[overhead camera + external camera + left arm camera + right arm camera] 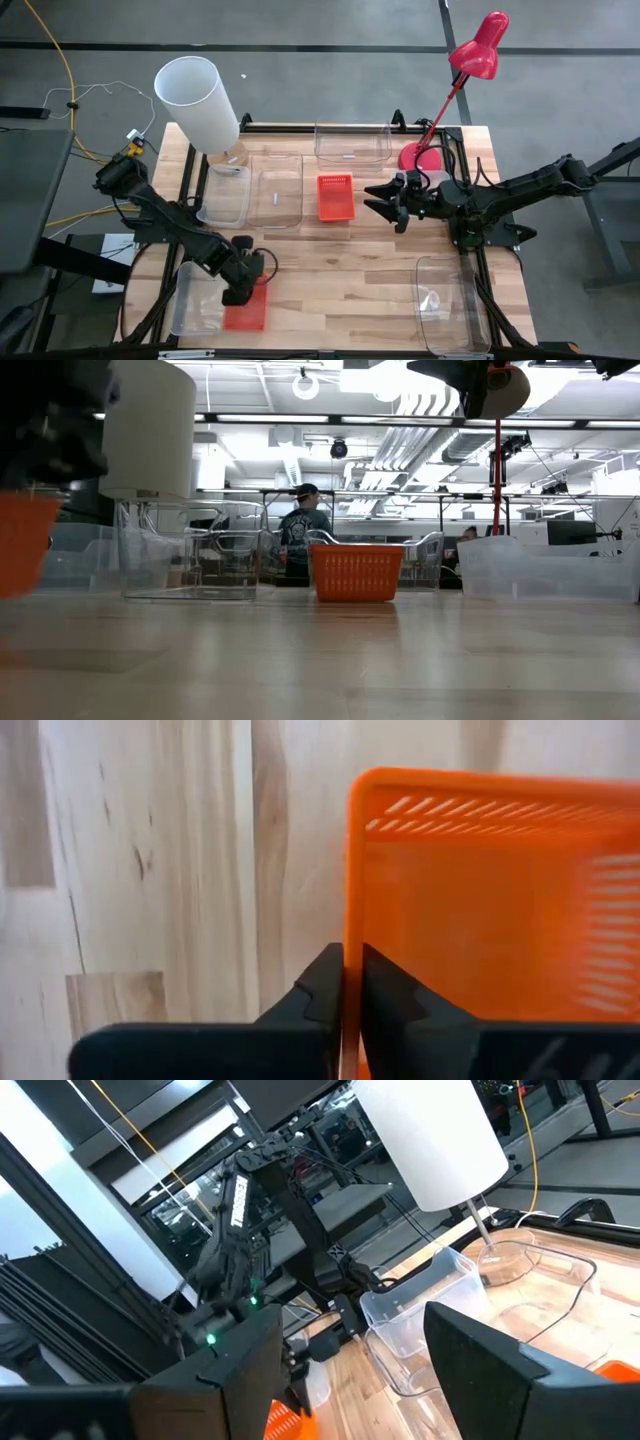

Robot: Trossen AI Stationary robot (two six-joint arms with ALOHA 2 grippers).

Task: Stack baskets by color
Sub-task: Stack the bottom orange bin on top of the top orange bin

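A white cylindrical lampshade (198,103) is seen at the far left corner of the wooden table (340,270). A red desk lamp (462,82) is set at the table's far right corner. A person (301,532) is seen beyond the table.

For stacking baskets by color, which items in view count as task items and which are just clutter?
Task items:
- orange basket near the front left, its wall pinched by the left gripper
- second orange basket mid-table
- clear bins

Lying about:
- white lampshade
- red desk lamp
- right gripper, open and waiting mid-table
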